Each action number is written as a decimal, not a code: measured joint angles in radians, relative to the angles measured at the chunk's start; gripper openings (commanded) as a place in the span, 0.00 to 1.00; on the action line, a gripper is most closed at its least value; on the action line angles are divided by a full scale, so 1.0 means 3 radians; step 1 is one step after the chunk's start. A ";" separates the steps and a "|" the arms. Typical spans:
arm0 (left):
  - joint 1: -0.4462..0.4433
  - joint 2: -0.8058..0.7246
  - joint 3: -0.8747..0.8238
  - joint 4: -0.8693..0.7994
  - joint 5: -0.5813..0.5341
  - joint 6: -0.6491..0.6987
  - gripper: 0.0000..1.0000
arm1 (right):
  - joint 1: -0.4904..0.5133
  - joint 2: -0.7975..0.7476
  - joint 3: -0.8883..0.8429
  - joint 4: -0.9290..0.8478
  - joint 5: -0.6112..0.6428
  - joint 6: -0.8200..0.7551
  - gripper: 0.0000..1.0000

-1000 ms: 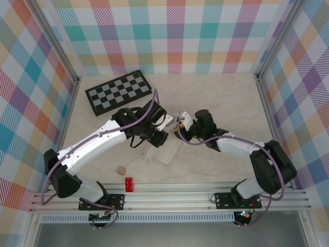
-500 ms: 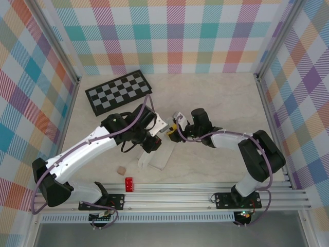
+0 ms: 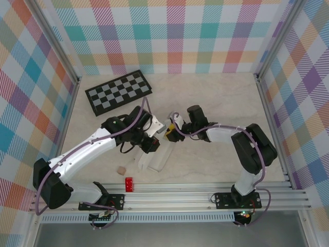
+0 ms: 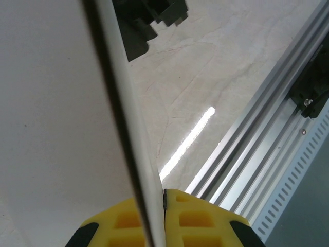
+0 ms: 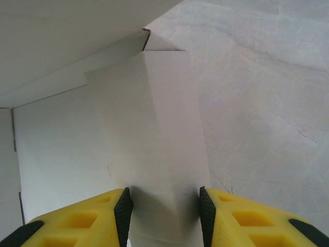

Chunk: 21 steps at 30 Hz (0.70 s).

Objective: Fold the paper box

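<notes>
Reading from the left, we find the left hand [image 4: 157, 218] closed on a standing panel of the paper box [image 3: 156, 158], the thin white edge pinched between its yellow pads [image 4: 200, 218]. The paper box sits near the middle of the pale counter [image 3: 221, 98], between the two hands, partly raised. To the right, the right hand [image 5: 163, 216] is still part open around a narrow flap, its pads not yet clamped; the flap shows a lengthwise bow. We judge the cardboard light, smooth and easily creased: stiff along a panel, weak at the scored lines. Take hold on a flat panel close to a fold line, with light pressure; squeezing across an unsupported flap risks buckling it. The matte white faces probably offer little friction, so expect slip on the smooth, marbled counter.
</notes>
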State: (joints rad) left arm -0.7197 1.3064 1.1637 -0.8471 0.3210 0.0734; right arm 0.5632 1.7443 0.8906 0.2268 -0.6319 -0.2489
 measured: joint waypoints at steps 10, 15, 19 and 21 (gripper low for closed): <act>0.0317 0.0112 -0.0342 0.0343 -0.0017 -0.0075 0.00 | -0.0003 0.0259 0.0467 -0.0769 0.0074 -0.0235 0.41; 0.0317 0.0080 -0.0537 0.0635 -0.0027 -0.0238 0.00 | 0.0000 0.0301 0.0702 -0.1228 0.0239 -0.0352 0.41; 0.0323 -0.0034 -0.0738 0.0904 -0.0014 -0.0454 0.00 | -0.0001 0.0322 0.0755 -0.1403 0.0338 -0.0373 0.40; 0.0324 -0.0066 -0.0851 0.1064 0.0019 -0.0577 0.00 | -0.0001 0.0361 0.0811 -0.1464 0.0367 -0.0371 0.37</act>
State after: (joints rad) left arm -0.6224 1.2865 0.9085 -0.5278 0.3267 -0.0998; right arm 0.5629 1.8526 1.1339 -0.2123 -0.5217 -0.3603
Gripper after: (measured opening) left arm 0.053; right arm 0.389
